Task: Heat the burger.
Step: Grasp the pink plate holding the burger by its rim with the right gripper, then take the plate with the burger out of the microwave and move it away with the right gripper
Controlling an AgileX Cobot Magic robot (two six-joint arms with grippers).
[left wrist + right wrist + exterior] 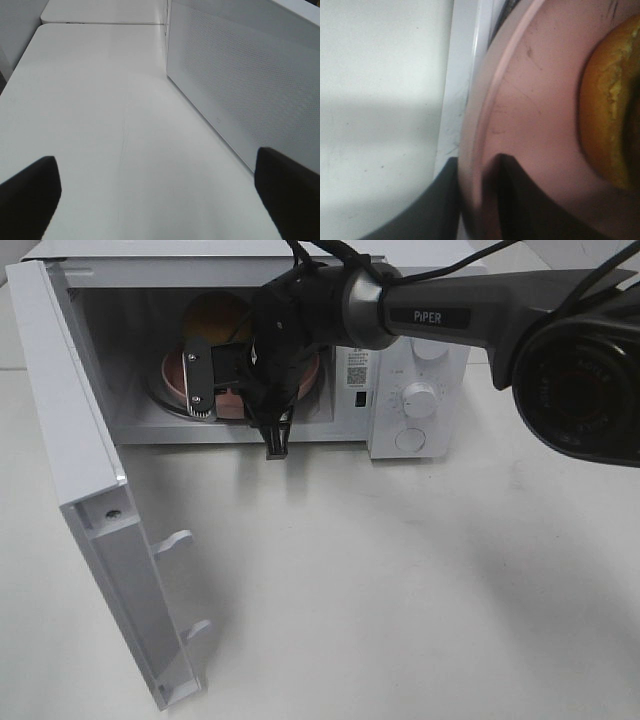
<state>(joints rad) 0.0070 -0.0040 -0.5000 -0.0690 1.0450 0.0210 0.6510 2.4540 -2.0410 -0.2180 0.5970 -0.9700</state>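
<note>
- The burger (215, 325) sits on the pink plate (178, 375) inside the open microwave (400, 370), on the turntable; only the top bun shows past the arm.
- The right tool (477, 197) has one finger on each side of the plate's rim, as the right wrist view shows. The jaws stand narrow and appear to pinch the rim.
- The left tool (157, 187) hangs spread and empty over the table (100, 125), just beside the open door's outer face.
- Step in hand, as judged: seat the plate fully in the cavity.
- Keep the plate level so that the tall burger does not tip.
- Slide the plate toward the turntable's centre, then lower it flat before parting the fingers.
- Withdraw straight out, clear of the door (90, 500), which stands swung wide.
- Closing the door and setting the dial (420, 398) are not yet done.
</note>
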